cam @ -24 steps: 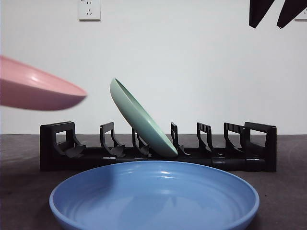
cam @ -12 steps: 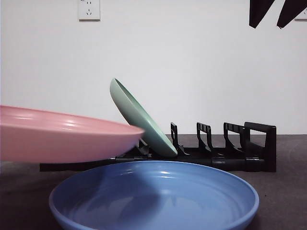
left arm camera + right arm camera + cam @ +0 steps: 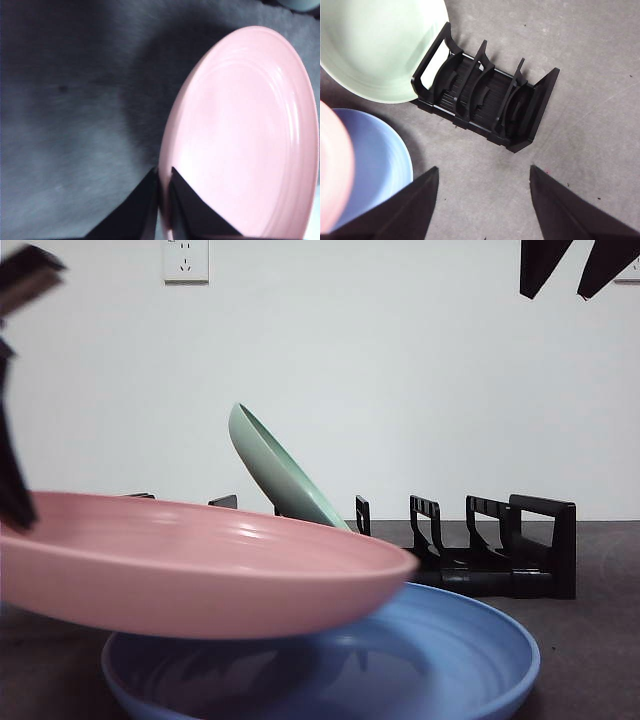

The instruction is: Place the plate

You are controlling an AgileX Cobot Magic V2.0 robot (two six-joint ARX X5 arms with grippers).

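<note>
My left gripper [image 3: 164, 176] is shut on the rim of a pink plate [image 3: 245, 140]. In the front view the pink plate [image 3: 200, 565] hangs nearly flat, low over the blue plate [image 3: 450, 660] at the table's front, with the left arm [image 3: 15, 390] dark at the left edge. A green plate [image 3: 280, 475] leans in the black dish rack [image 3: 500, 550] behind. My right gripper [image 3: 482, 175] is open and empty, high above the rack [image 3: 485, 95]; its tips show at the front view's top right [image 3: 575, 270].
The rack's right-hand slots [image 3: 440, 525] stand empty. A white wall with a socket [image 3: 186, 260] is behind. The right wrist view shows the green plate [image 3: 380, 45], the blue plate [image 3: 375, 160] and grey tabletop [image 3: 580, 150] beside the rack.
The pink plate has come down and to the right, from high at the left edge to low over the blue plate, tilting flatter. The left arm has come into view. The right gripper has not moved.
</note>
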